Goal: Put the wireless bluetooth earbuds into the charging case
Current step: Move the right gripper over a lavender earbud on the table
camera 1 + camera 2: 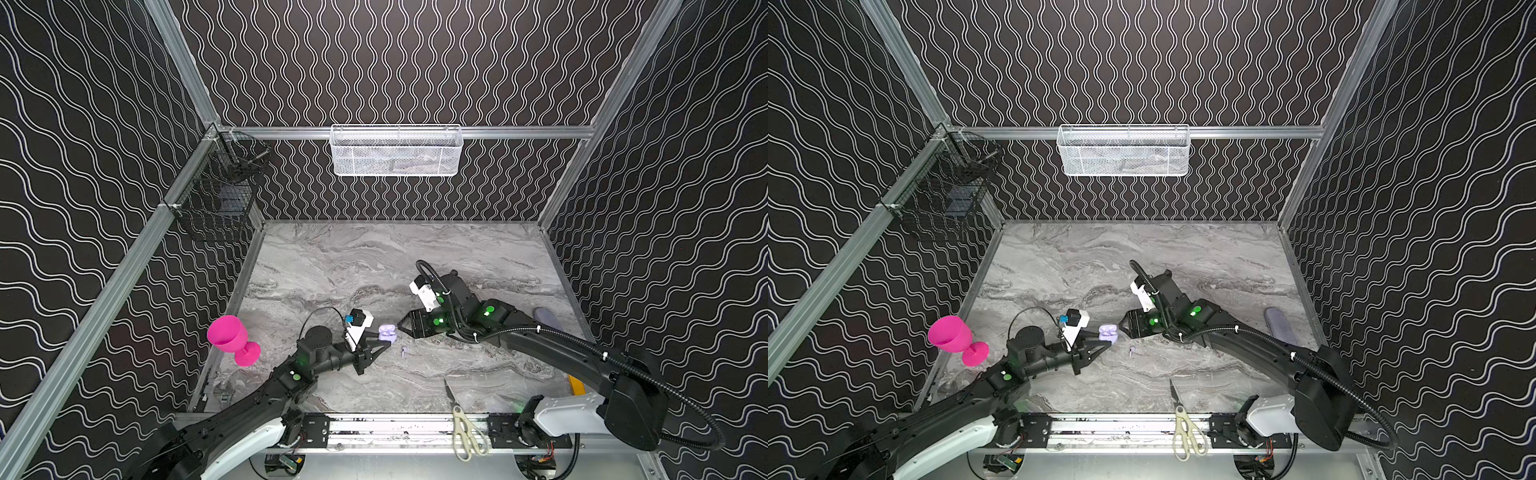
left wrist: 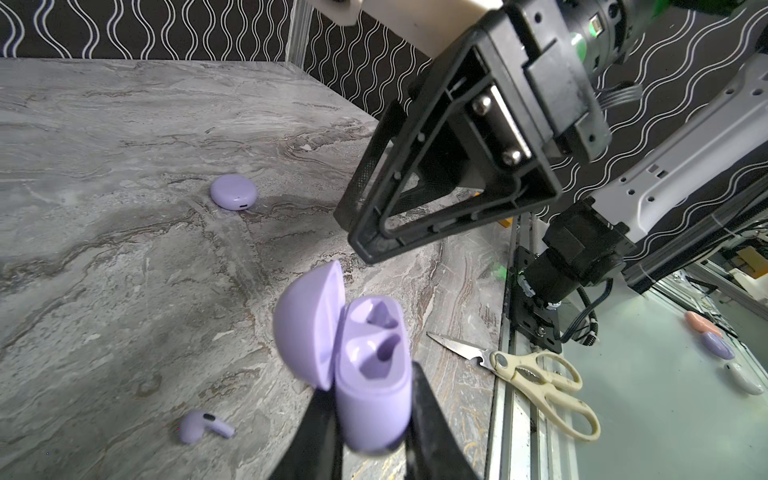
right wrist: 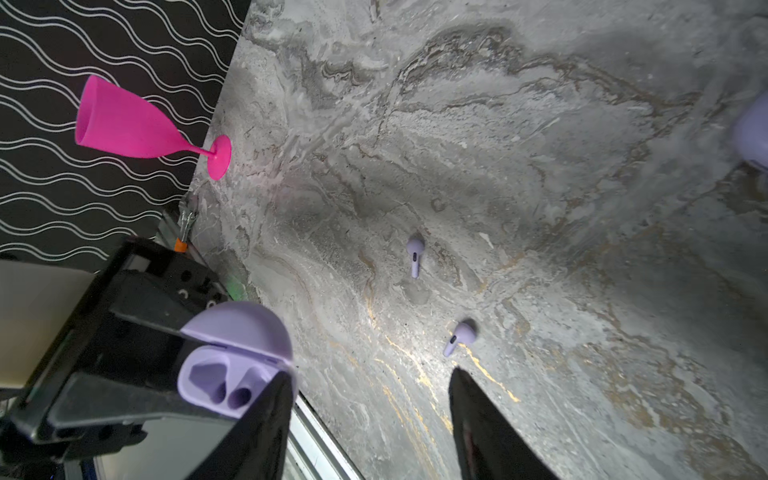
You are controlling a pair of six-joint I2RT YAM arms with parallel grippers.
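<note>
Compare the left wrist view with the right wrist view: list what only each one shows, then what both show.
Only the left wrist view: scissors at the table edge, and a closed round purple case seen clearly; a purple blur in the right wrist view may be it. Only the right wrist view: a pink goblet and two loose earbuds, against one earbud in the left wrist view. Both: the open charging case, sockets empty, clamped in the left end effector.

A pink goblet (image 1: 230, 338) is standing at your worktop's (image 1: 374, 257) left edge. Scissors (image 1: 457, 411) are lying across its front edge.
</note>
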